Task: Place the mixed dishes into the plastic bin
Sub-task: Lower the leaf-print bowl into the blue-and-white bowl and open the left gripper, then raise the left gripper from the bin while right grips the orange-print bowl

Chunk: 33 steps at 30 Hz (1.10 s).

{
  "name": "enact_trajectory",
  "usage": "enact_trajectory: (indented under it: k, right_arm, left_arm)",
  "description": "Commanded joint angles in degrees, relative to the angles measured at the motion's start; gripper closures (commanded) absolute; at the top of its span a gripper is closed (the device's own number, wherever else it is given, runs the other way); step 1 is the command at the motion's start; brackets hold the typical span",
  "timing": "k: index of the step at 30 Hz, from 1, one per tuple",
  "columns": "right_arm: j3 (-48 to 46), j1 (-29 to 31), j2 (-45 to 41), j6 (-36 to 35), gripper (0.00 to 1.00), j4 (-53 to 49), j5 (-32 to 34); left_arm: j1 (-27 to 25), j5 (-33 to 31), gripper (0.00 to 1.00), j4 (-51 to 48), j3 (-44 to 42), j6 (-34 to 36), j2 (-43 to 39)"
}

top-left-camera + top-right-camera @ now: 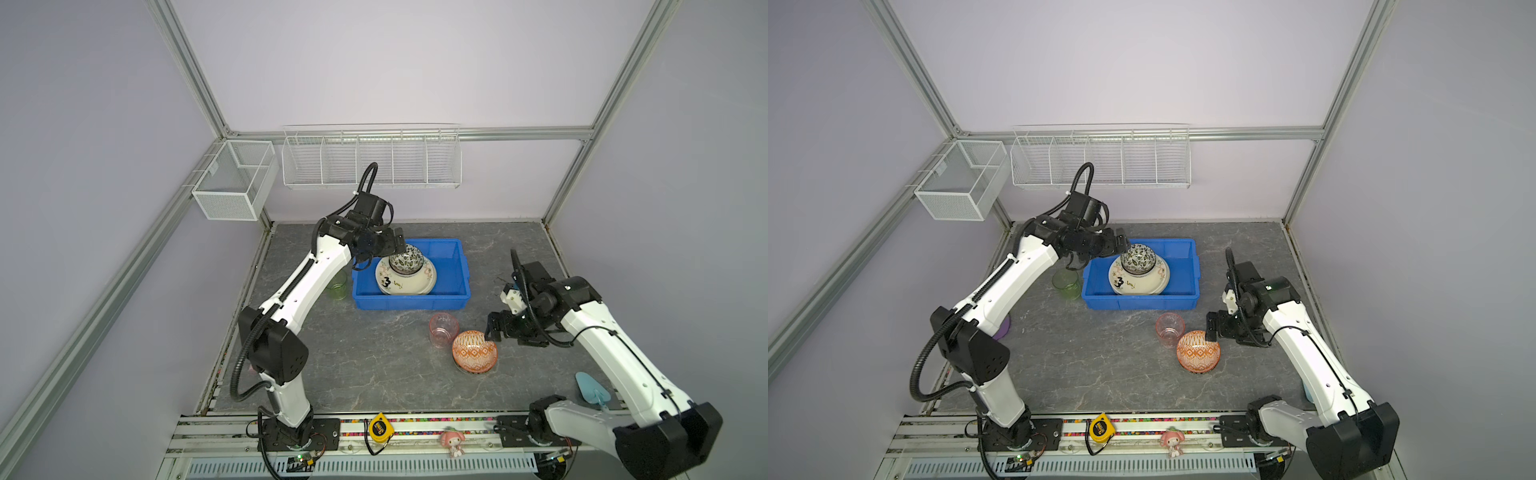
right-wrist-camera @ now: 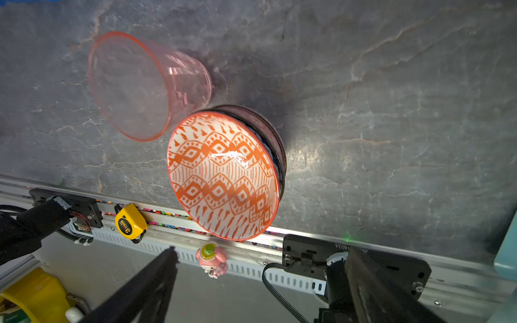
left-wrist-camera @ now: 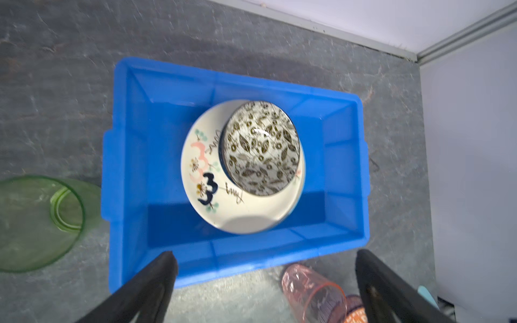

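Mid-frame in both top views, the plastic bin holds the cream plate and leaf-print bowl. Lower right, the orange bowl looks glazed, rigid and chippable; its rim suits pinching. The left gripper and right gripper stand agape, empty.

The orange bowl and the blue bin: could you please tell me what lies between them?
The pink cup stands upright between the orange bowl and the blue bin, close beside the bowl; both top views show it.
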Motion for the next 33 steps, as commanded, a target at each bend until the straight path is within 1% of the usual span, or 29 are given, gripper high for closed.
enact_trajectory:
  k: [1,2,4,6,8,17,20,28,33]
  right_arm:
    - [-2.2,0.9,-1.3,2.5,0.13,-1.1,1.7]
    - [-2.7,1.0,-1.2,2.5,0.2,-0.9,1.7]
    - [-3.8,1.3,-1.1,2.8,0.28,-0.1,1.7]
    - [-5.1,1.5,-0.7,2.6,0.34,0.7,1.4]
    - [-6.2,1.7,0.1,2.5,0.37,1.7,1.1]
    - [-7.3,4.1,3.3,3.4,0.44,5.1,0.3]
    - [-7.7,4.6,4.4,3.6,0.5,6.1,0.3]
    - [-8.2,5.8,6.7,4.0,0.61,6.8,2.1]
    - [-8.3,6.5,8.0,4.1,0.65,7.1,3.1]
  left_arm:
    - [-2.2,0.2,0.01,10.7,-8.7,-2.9,-6.2]
    - [-2.4,0.5,0.01,13.1,-12.2,-3.9,-8.3]
    - [-2.6,0.7,0.0,16.4,-17.8,-5.2,-11.5]
    - [-2.9,0.5,0.0,18.6,-22.0,-6.1,-14.2]
    - [-2.9,0.1,0.01,19.3,-24.5,-6.6,-16.1]
    - [-2.9,0.5,0.01,17.9,-26.3,-6.6,-16.4]
    - [-2.9,1.0,0.01,18.4,-26.6,-6.8,-16.0]
    - [-2.9,1.7,0.01,17.8,-26.3,-6.4,-14.7]
    - [-2.9,3.0,0.0,17.8,-26.0,-6.4,-13.5]
